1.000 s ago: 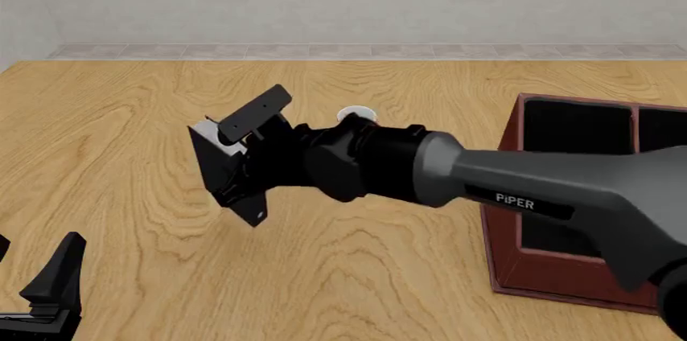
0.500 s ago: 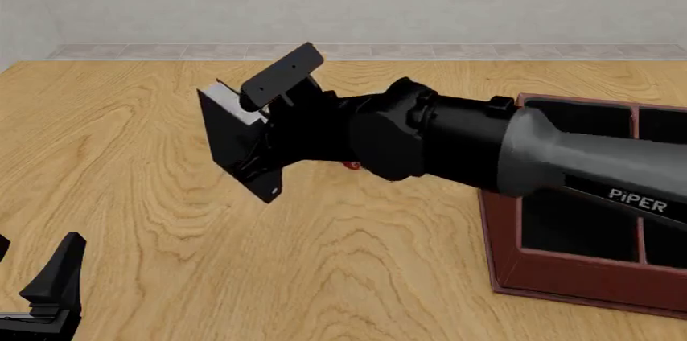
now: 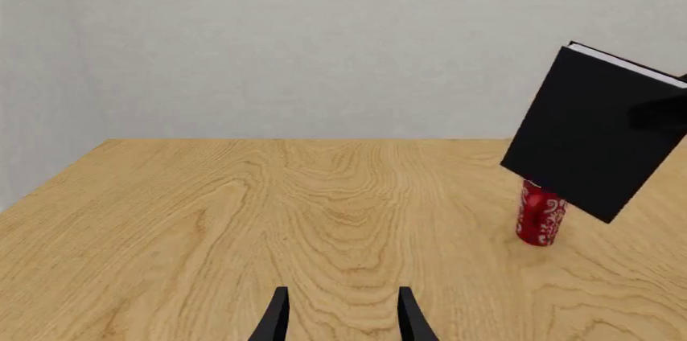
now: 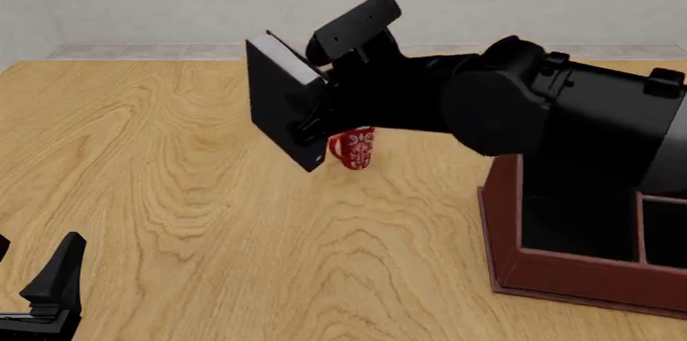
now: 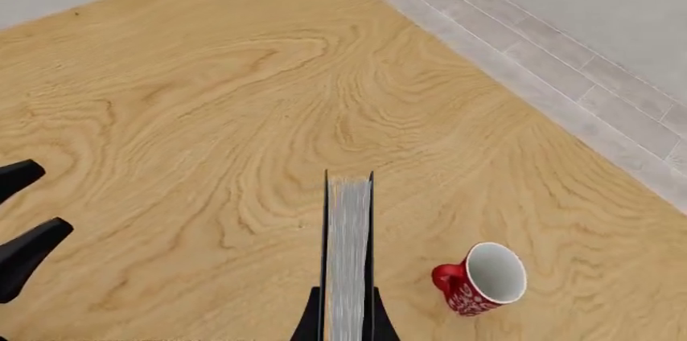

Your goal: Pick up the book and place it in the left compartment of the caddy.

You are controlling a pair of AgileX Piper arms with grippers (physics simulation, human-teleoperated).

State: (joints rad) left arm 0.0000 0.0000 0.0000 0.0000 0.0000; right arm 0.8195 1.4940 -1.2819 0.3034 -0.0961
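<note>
The thin black book [image 4: 281,108] hangs tilted in the air above the table, left of the caddy, with my right gripper [image 4: 311,120] shut on it. The right wrist view looks along its white page edges [image 5: 349,252], clamped between the fingers [image 5: 311,326]. From the left wrist view, the book [image 3: 594,141] floats in front of the mug. The dark red-brown caddy [image 4: 553,273] stands at the right, and my right arm covers part of its long black-lined left compartment [image 4: 574,216]. My left gripper [image 3: 341,318] rests open and empty at the near left [image 4: 38,264].
A red patterned mug [image 4: 352,148] stands on the wooden table just behind and below the lifted book; it also appears as the mug [image 5: 481,278] and the mug [image 3: 540,214]. A divider [image 4: 641,224] splits off the caddy's smaller sections.
My right arm has lifted the book higher and carried it to the right, toward the caddy, uncovering the mug. The left gripper has stayed still.
</note>
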